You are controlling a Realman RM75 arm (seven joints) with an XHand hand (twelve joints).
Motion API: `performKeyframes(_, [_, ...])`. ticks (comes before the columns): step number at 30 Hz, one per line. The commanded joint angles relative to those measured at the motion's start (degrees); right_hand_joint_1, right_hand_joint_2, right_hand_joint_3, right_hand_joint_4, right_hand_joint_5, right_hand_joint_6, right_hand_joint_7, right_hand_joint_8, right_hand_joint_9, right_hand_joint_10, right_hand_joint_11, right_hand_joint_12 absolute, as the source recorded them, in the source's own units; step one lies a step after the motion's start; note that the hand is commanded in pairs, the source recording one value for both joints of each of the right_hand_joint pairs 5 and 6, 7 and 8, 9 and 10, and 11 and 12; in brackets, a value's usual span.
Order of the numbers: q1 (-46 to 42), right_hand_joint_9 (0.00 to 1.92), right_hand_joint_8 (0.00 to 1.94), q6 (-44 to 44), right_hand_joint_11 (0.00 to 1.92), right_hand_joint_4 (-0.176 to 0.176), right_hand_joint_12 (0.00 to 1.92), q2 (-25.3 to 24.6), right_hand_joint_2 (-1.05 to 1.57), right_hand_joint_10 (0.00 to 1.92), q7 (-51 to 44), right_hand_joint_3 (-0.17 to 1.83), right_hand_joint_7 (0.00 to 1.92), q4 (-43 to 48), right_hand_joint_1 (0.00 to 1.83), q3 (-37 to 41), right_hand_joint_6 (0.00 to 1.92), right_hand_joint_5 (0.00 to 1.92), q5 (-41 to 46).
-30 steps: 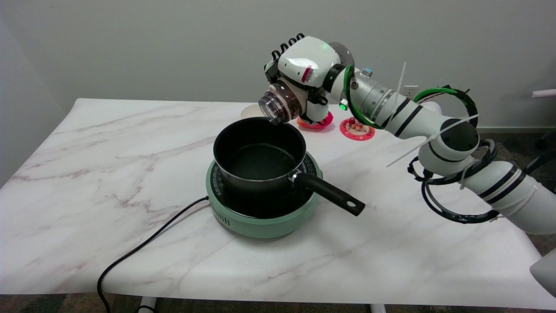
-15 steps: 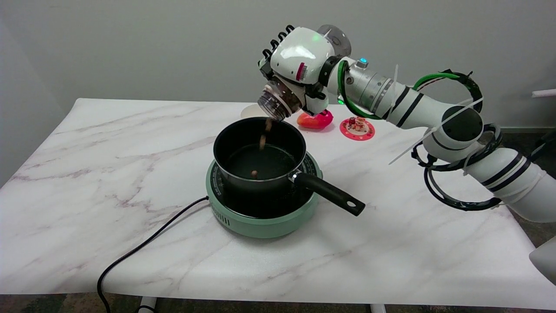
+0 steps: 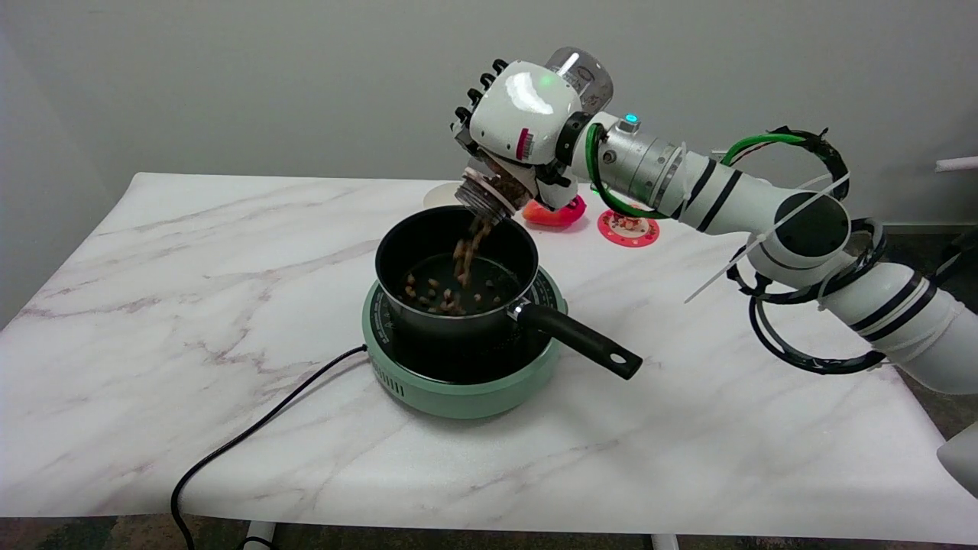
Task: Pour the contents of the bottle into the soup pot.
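My right hand [image 3: 523,114] grips a clear bottle [image 3: 497,187], tipped steeply with its mouth down over the far rim of the black soup pot [image 3: 456,269]. The bottle's base shows above the hand. Small brown pieces [image 3: 467,250] stream from the mouth into the pot, and several lie scattered on its bottom. The pot sits on a green hot plate [image 3: 458,382] at the middle of the marble table, its black handle [image 3: 584,342] pointing to the lower right.
A black power cord [image 3: 252,431] runs from the hot plate to the table's front left edge. Behind the pot lie a red object [image 3: 554,215], a pink disc with small items [image 3: 628,227] and a pale round lid [image 3: 439,196].
The hand has tipped the bottle somewhat further, its mouth already pointing down before. The brown pieces went from staying inside the bottle to a steady stream, with several now lying in the pot.
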Motion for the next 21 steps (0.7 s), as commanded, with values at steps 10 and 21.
performKeyframes(10, [-2.41,1.33,1.56,-1.68,1.13,0.000,1.13,-0.14,0.30,1.33,-0.36,1.25,1.56,1.03,1.60,0.01,1.69,1.69,-0.82])
performKeyframes(21, [-2.17,1.33,1.56,-1.09,1.13,0.000,1.13,1.26,0.31,1.33,-0.56,1.24,1.56,1.08,1.60,0.25,1.68,1.68,-1.33])
